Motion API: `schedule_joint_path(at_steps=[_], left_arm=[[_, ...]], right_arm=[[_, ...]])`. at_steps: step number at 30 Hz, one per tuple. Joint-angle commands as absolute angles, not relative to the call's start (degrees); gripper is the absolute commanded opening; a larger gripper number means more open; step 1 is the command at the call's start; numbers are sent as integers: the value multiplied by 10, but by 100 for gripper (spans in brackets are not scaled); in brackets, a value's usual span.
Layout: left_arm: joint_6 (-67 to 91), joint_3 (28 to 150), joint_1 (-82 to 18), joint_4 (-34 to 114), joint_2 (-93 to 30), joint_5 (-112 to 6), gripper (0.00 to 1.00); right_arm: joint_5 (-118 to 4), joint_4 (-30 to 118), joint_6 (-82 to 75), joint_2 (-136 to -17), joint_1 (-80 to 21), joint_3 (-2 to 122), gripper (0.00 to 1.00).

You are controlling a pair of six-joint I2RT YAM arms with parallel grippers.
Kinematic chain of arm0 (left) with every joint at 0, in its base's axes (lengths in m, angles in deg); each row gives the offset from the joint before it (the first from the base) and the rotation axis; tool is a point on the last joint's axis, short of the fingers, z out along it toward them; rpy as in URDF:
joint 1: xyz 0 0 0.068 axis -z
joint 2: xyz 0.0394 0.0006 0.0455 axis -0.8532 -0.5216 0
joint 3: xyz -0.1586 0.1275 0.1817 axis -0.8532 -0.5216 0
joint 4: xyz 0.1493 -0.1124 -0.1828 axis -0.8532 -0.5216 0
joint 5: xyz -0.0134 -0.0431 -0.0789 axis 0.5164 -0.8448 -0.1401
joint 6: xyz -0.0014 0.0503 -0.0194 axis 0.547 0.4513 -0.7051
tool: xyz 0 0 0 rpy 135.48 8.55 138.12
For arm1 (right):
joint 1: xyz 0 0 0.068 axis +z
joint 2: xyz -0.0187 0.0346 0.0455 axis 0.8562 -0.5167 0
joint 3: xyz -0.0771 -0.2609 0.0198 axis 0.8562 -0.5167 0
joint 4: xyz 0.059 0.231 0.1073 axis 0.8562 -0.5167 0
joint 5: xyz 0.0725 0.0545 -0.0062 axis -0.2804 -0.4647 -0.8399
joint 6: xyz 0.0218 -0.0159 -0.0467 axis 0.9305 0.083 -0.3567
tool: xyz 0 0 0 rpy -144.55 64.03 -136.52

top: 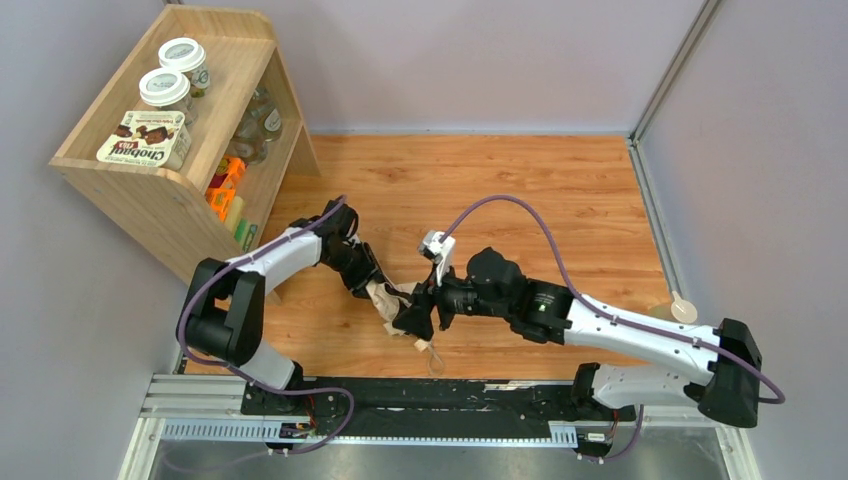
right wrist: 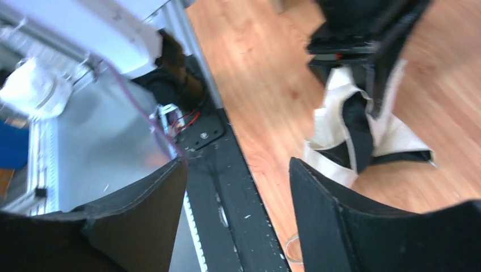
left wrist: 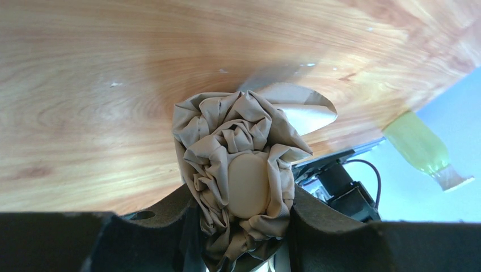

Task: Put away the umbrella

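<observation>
The umbrella [top: 384, 299] is a crumpled pale beige bundle low over the wooden table [top: 480, 190], near the front edge. My left gripper [top: 368, 278] is shut on it. In the left wrist view the bunched fabric and its cream end cap [left wrist: 248, 184] sit pinched between the dark fingers [left wrist: 334, 226]. My right gripper [top: 418, 318] is just right of the bundle, and its jaws stand open with nothing between them [right wrist: 235, 195]. In the right wrist view the umbrella fabric [right wrist: 334, 110] hangs beyond the right finger [right wrist: 323, 215], and a thin cord loop [right wrist: 292, 247] lies on the table.
A wooden shelf unit [top: 150, 190] stands at the back left, with jars [top: 165, 88] and a snack box [top: 145, 138] on top. A yellowish bottle [top: 672, 310] lies at the right edge. A black rail [top: 400, 395] runs along the near edge.
</observation>
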State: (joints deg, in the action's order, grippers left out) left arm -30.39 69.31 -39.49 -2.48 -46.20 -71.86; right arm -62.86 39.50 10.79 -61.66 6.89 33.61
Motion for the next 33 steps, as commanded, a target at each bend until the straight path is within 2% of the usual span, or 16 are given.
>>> schedule_joint_path(at_steps=[1,4,6,8,12,13,18,20,24,28,31,33], left_arm=[[-326,653,-394,139,-404,-761,0],[-333,634,-392,198,-342,-735,0],[-322,623,-390,247,-276,-715,0],[-279,633,-377,240,-227,-675,0],[-109,714,-284,163,-176,-495,0],[-57,738,-237,153,-175,-409,0],[61,731,-100,177,-214,-189,0],[60,693,-61,218,-236,-153,0],[6,603,-54,324,-294,-185,0],[-25,602,-55,358,-337,-244,0],[-34,638,-65,313,-329,-291,0],[-52,655,-99,314,-309,-422,0]], right_arm=[[-466,248,155,-623,62,339,64],[-409,219,228,-599,61,290,45],[-389,207,279,-579,56,253,40],[-372,194,303,-555,42,220,43],[-363,169,324,-478,-5,180,47],[-363,170,325,-458,-16,172,47],[-345,164,323,-362,-44,156,48],[-340,158,322,-335,-48,152,49],[-335,147,327,-307,-49,141,49],[-348,141,335,-298,-50,133,48],[-364,154,332,-298,-50,123,48],[-391,170,318,-310,-51,119,54]])
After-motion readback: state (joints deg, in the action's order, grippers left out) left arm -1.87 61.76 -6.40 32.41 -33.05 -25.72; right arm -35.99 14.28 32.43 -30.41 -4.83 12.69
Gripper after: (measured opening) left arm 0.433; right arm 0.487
